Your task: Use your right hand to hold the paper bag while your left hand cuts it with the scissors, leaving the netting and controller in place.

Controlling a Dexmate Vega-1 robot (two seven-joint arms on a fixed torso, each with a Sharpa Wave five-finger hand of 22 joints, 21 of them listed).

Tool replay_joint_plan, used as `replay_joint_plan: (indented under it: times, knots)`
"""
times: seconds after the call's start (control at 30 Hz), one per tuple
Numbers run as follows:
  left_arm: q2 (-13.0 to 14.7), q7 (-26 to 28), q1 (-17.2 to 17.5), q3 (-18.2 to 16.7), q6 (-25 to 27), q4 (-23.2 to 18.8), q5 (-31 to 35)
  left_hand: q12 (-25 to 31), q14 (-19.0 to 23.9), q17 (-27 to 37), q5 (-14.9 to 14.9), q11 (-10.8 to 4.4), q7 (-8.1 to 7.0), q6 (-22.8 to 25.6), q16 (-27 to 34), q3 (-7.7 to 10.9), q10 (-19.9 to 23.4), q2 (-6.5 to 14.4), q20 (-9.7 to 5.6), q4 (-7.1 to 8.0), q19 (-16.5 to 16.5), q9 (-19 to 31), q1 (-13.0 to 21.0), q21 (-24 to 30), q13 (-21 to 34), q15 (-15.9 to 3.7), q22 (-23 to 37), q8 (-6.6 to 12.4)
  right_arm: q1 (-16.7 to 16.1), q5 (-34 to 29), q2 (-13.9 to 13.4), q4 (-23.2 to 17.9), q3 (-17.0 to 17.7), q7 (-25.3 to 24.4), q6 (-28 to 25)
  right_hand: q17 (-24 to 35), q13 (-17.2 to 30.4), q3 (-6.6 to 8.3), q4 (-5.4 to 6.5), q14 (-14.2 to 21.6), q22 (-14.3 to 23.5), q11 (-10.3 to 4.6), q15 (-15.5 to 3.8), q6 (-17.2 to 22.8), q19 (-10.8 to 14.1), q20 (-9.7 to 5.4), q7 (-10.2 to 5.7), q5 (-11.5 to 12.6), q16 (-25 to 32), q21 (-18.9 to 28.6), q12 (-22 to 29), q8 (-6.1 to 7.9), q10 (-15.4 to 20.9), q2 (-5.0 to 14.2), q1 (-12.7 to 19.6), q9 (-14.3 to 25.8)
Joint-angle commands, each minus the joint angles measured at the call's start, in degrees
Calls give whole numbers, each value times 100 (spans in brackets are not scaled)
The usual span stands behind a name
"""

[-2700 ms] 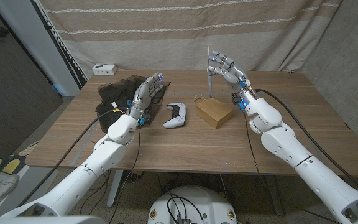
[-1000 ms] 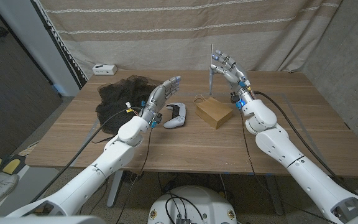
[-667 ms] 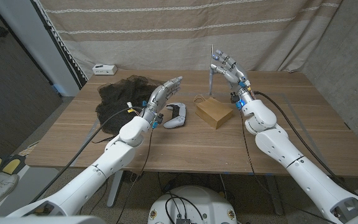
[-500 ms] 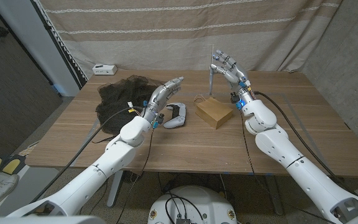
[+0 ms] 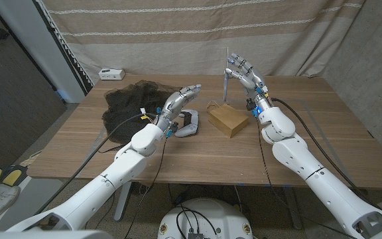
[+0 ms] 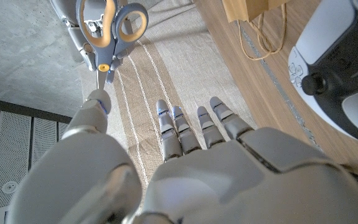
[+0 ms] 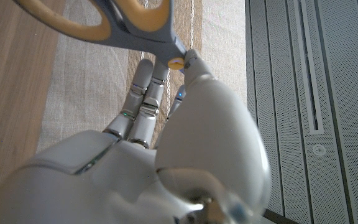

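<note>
Scissors (image 5: 225, 78) stand upright in the right hand (image 5: 243, 74), raised above the far middle of the wooden table (image 5: 297, 146), blades pointing up and the grey and yellow handles low; in the right wrist view the handle loop (image 7: 98, 22) lies against the thumb with the fingers (image 7: 143, 93) stretched long beside it, so the hand holds them in a light pinch rather than a fist. Just in front of that hand the brown paper bag (image 5: 227, 120) lies on the table with its cord handles toward the controller. The left hand (image 5: 179, 101) hovers over the white controller (image 5: 188, 124), fingers straight, apart and reaching forward, holding nothing. Behind and to its left the black netting (image 5: 126, 101) is heaped on the table, and a small white box (image 5: 111, 74) sits at the far left edge
</note>
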Motion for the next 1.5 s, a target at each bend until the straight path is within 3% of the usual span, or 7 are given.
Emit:
replay_joint_plan:
  times: [0.03, 0.33, 0.47, 0.97, 1.5]
  knots:
    - [-7, 72, 7, 53, 92, -100, 50, 8, -11, 15, 36, -52, -137, 13, 2, 36, 4, -24, -586, 5, 30, 27, 239, -12, 14, -875, 0, 19, -14, 8, -13, -19, 2, 26, 4, 14, 10, 45, -20, 609, 3, 10, -1421, 13, -23, -760, 9, 11, 30, 50, -23, -11, 11, 40, -9, -6]
    - [-53, 136, 22, 68, 109, -144, 57, 17, -11, 16, 22, -84, -208, 77, 5, -5, 25, -76, -624, 25, 23, 60, 425, -14, 17, -891, 3, 44, -23, -13, -23, -35, 5, 4, -2, 21, 9, 56, -18, 602, -34, -1, -1421, 18, -26, -760, 4, 7, 24, 78, -41, -14, 15, 38, -20, -8]
    - [-66, 113, 25, 77, 102, -139, 29, 32, -10, 19, 4, -99, -105, 246, 7, -80, 62, -109, -613, 54, 17, 88, 497, -12, 20, -891, 5, 111, -14, -24, -42, -14, 4, 47, 19, 30, 9, 61, -21, 606, -49, -11, -1421, 19, -32, -762, -5, 5, 29, 83, -48, -15, 15, 33, -19, -9]
    - [-127, 259, 28, 134, 248, -219, 95, 38, -25, 26, -34, -96, -8, 836, 6, -319, 95, -99, -651, 108, 22, 167, 671, -4, 25, -943, 11, 333, -3, -98, 36, 48, -4, 38, 182, 37, 8, 82, -22, 590, -106, -36, -1421, 25, -42, -768, -19, -1, 14, 134, -73, -20, 30, 32, -28, -12]
    - [-260, 357, -20, 199, 231, -162, 161, 4, -111, 31, -44, -52, 72, 1144, -13, -507, -10, -94, -688, 130, -14, 147, 723, -10, 28, -964, 14, 396, 27, -66, 134, 127, -60, 71, 226, 37, 8, 109, -27, 599, -178, -39, -1421, 54, -67, -769, -23, -9, 5, 171, -102, -18, 41, 34, -33, -16]
